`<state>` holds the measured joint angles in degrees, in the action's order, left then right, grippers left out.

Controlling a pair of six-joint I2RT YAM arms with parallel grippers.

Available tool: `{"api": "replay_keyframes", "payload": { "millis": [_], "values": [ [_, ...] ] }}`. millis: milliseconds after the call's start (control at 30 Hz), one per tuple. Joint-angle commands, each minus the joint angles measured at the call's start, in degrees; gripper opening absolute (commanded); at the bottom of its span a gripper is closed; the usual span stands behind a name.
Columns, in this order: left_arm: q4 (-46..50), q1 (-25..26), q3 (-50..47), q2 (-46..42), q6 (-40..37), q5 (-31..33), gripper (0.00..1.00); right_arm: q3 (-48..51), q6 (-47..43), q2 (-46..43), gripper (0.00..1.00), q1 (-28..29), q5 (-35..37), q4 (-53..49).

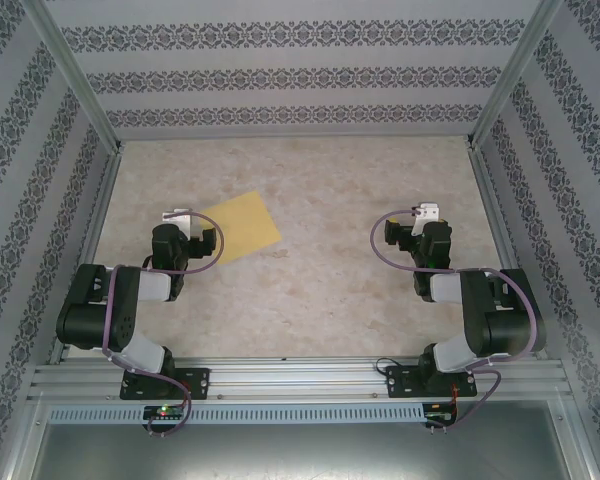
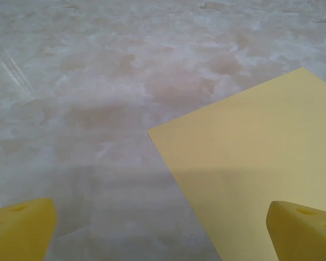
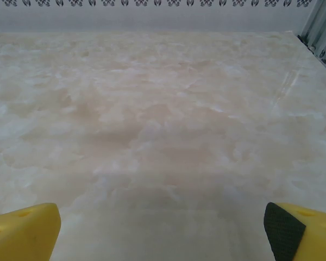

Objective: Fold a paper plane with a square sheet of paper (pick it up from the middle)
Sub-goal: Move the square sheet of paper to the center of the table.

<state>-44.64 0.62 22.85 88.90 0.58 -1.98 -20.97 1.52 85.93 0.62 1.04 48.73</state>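
Left end effector (image 1: 183, 217) is where I start: from its wrist camera I see the two yellow fingers spread wide, with nothing held between them. Its right fingertip (image 2: 303, 231) sits over paper, and its left fingertip (image 2: 19, 231) over bare surface.

Working down from the biggest thing, the pale marbled bench (image 1: 320, 300) carries one task object, the square sheet of thin yellow-orange paper (image 1: 242, 228). It lies flat and unfolded on the left half, turned so its edges run skew to the bench edges. A square has no long axis for me to line up on, so that skew is what I must match.

The left end effector stands just at the sheet's left edge. The middle of the sheet lies ahead of it and off to its right, toward the bench centre.

The right end effector (image 1: 425, 212) is also wide open and empty, and it stands well apart from the paper, over bare bench on the far side.

I judge the left arm much the nearer for the pick, needing a short shift forward and rightward to come over the sheet's middle.
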Motion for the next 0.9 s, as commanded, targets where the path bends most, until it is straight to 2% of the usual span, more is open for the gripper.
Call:
{"api": "replay_keyframes", "payload": {
  "millis": [0, 433, 533, 600, 667, 700, 767, 833, 867],
  "values": [
    [-2.38, -0.91, 1.14, 0.58, -0.58, -0.83, 1.0, -1.25, -0.25, 0.42, 0.98, 0.57, 0.72, 1.89],
    [-2.53, -1.02, 1.04, 0.49, -0.58, -0.86, 1.0, -1.19, 0.4, 0.4, 0.98, -0.19, -0.65, 1.98],
    [-0.66, -1.05, 0.72, -2.14, -0.47, -0.47, 1.0, -1.26, 0.06, 0.14, 0.98, -0.18, -1.33, 2.16],
    [7.43, -1.05, 2.19, -7.51, 1.05, 0.94, 1.0, -0.47, -2.01, -2.89, 0.98, 1.28, -1.68, 0.61],
    [21.54, -1.28, 6.93, -12.38, 6.28, 3.28, 1.0, 0.11, -2.62, -6.88, 0.98, 2.66, 0.16, -1.65],
    [28.09, -1.26, 9.45, -14.6, 8.55, 3.47, 1.0, -1.11, -1.71, -9.96, 0.98, 3.07, 1.51, -6.89],
    [34.67, -1.25, 11.98, -17.69, 15.49, 3.92, 1.0, -5.6, 1.87, -16.16, 0.98, 3.42, 2.72, -22.01],
    [43.84, -1.33, 15.41, -19.42, 26.04, 6.58, 1.0, -10.97, 9.1, -21.1, 0.98, 3.59, 2.32, -34.5],
    [46.88, -1.45, 16.91, -19.43, 27.49, 5.26, 1.0, -13.11, 12.9, -22.46, 0.98, 3.57, 2.1, -38.49]
  ]
}}
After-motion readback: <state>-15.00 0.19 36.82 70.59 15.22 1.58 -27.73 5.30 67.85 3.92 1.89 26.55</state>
